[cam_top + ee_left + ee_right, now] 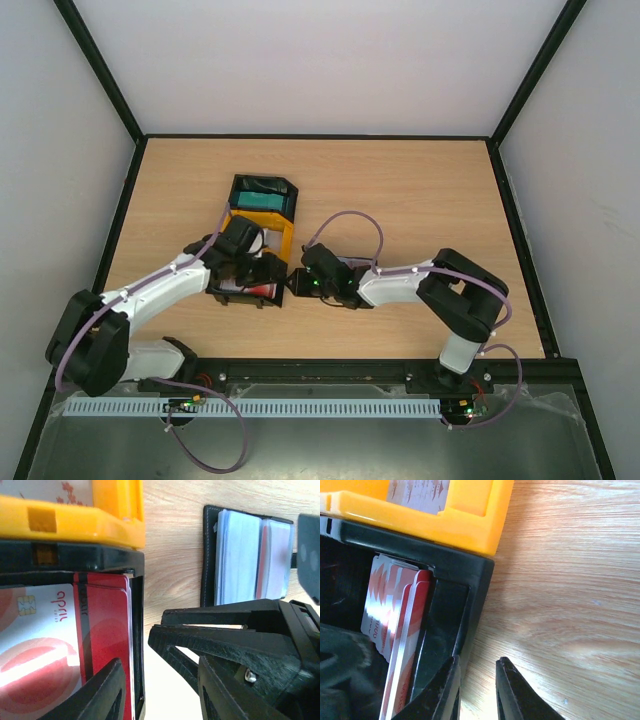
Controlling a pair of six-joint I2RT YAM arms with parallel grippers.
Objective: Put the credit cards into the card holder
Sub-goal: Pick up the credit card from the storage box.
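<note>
Red-and-white credit cards (pixel 45 650) lie stacked in a black tray (pixel 138 645); the right wrist view shows the same stack (pixel 395 625) edge-on. My left gripper (pixel 160 680) is open and straddles the tray's right wall, one finger over the red cards, the other outside. My right gripper (pixel 477 667) is narrowly open just outside that wall, with only bare tabletop between its fingers (pixel 215 630). The black card holder (pixel 250 560) lies open on the table beyond, its clear pockets showing. In the top view my grippers (pixel 258 268) (pixel 297 284) meet at the tray (pixel 225 293).
A yellow tray (pixel 285 236) with pale patterned cards (pixel 55 490) adjoins the black tray on its far side. Beyond it a further black tray holds teal cards (pixel 262 199). Black rails (pixel 320 136) frame the wooden table (pixel 420 200).
</note>
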